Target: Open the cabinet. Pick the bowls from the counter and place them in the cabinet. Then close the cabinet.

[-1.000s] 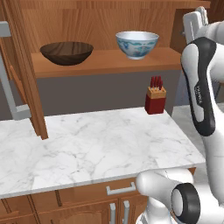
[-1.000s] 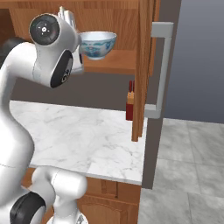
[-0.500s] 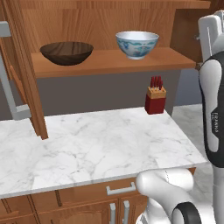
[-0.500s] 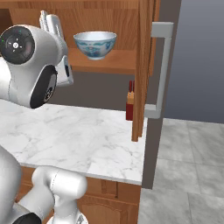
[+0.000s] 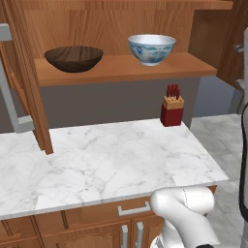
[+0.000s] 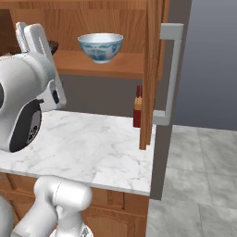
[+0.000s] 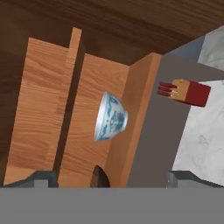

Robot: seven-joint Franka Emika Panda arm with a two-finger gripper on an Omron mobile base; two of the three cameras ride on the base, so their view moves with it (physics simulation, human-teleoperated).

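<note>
Both bowls, the dark brown wooden one (image 5: 73, 58) and the white-and-blue one (image 5: 151, 49), sit on the open reddish-brown cabinet's shelf (image 5: 121, 68) above the white marble tabletop (image 5: 106, 164), while the claw (image 7: 111, 179) gapes wide, holding nothing.

in the right base view the arm hides all but a dark sliver of the wooden bowl (image 6: 53, 45). in the hand view the same bowl is cut to a dark arc at the bottom. the cabinet (image 5: 121, 22) runs past the top edge, its left door (image 5: 22, 72) cut by the left edge.

Two bowls (image 5: 73, 58) (image 5: 151, 48), one knife block (image 5: 172, 111)
</note>
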